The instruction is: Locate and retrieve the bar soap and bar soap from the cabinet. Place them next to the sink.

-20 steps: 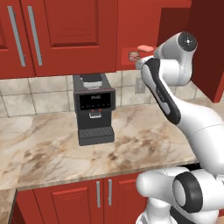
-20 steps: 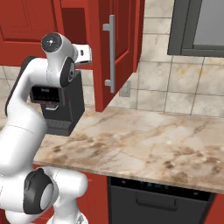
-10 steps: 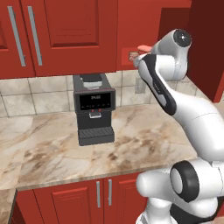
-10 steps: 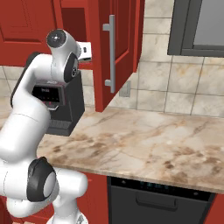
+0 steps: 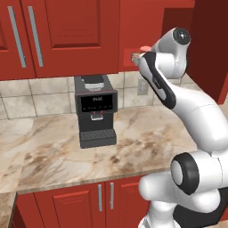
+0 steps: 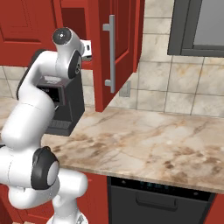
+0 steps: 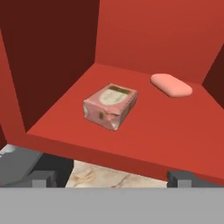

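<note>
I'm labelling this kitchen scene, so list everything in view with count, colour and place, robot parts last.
boxy soap: 1, pink with pale face, on the cabinet shelf, nearer the camera.
flat soap: 1, salmon-pink, further back on the shelf, apart from the box.
cabinet: 1, red, on the wall, door open with a silver handle.
coffee machine: 1, black, on the counter against the tiles.
counter: 1, beige marble, over red lower cupboards.
dishwasher: 1, black, under the counter.
arm: 1, white, raised toward the shelf.
end effector: 1, dark fingers, open, in front of the shelf edge.
</note>
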Motion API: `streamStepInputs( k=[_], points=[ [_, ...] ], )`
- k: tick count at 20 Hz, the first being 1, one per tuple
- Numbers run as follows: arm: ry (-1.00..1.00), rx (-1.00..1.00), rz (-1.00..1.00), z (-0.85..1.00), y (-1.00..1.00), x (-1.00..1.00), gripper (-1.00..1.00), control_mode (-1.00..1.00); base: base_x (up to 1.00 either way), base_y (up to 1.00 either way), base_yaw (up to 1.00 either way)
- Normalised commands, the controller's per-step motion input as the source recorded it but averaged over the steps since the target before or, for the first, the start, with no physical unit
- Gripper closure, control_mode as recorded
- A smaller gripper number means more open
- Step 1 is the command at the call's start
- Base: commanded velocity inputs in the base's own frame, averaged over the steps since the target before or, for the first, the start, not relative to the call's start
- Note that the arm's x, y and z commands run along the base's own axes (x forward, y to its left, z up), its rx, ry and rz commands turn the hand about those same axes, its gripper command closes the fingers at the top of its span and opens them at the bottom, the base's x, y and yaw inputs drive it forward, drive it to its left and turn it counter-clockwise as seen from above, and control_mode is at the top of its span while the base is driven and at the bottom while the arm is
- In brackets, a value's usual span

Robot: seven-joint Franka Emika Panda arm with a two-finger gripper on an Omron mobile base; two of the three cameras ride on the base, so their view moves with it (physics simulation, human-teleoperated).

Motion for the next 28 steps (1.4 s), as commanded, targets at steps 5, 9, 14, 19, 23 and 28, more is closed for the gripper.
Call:
streamStepInputs(
  k=[5,9,14,19,23,28],
  points=[
    [0.03,0.00,0.03,0.00,0.00,0.35,-1.00,-1.00,0.00,0.00,0.00],
    [0.02,0.00,0.03,0.00,0.00,0.33,-1.00,-1.00,0.00,0.00,0.00],
    [0.00,0.00,0.02,0.00,0.00,0.19,-1.00,-1.00,0.00,0.00,0.00],
    [0.00,0.00,0.01,0.00,0.00,0.21,-1.00,-1.00,0.00,0.00,0.00],
    [0.00,0.00,0.01,0.00,0.00,0.24,-1.00,-1.00,0.00,0.00,0.00],
    [0.00,0.00,0.02,0.00,0.00,0.21,-1.00,-1.00,0.00,0.00,0.00]
  ],
)
